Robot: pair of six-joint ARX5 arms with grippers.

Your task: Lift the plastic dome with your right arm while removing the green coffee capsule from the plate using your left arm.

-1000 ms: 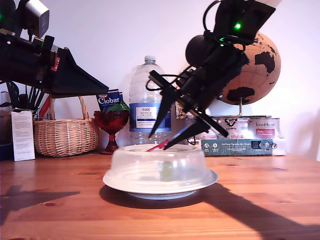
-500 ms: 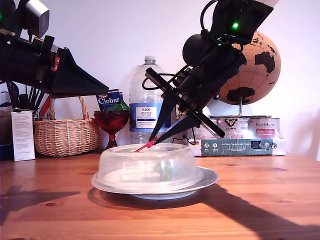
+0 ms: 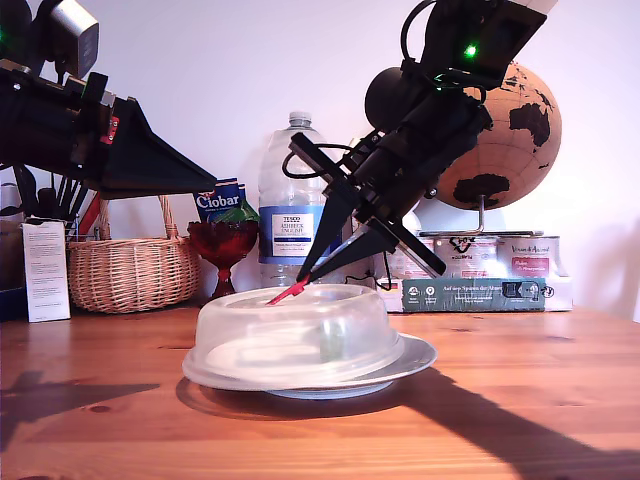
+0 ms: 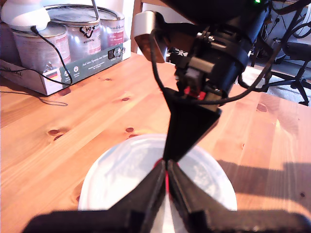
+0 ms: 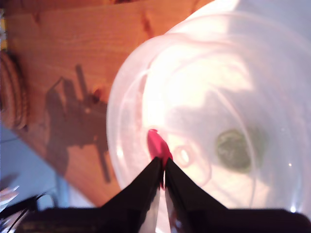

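While my second tool (image 5: pixel 162 164) pinches the red tab (image 5: pixel 156 144) shut, the dome (image 3: pixel 290 335) sits skewed, overhanging the plate (image 3: pixel 420 352), with the capsule (image 5: pixel 234 148) on that plate underneath, so a slipping tab could drop it back.

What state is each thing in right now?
dome: on the plate, shifted toward the exterior view's left
capsule: covered by the dome
plate: partly uncovered
my first gripper: shut, empty, raised
my second gripper: shut on the dome
water bottle: capped
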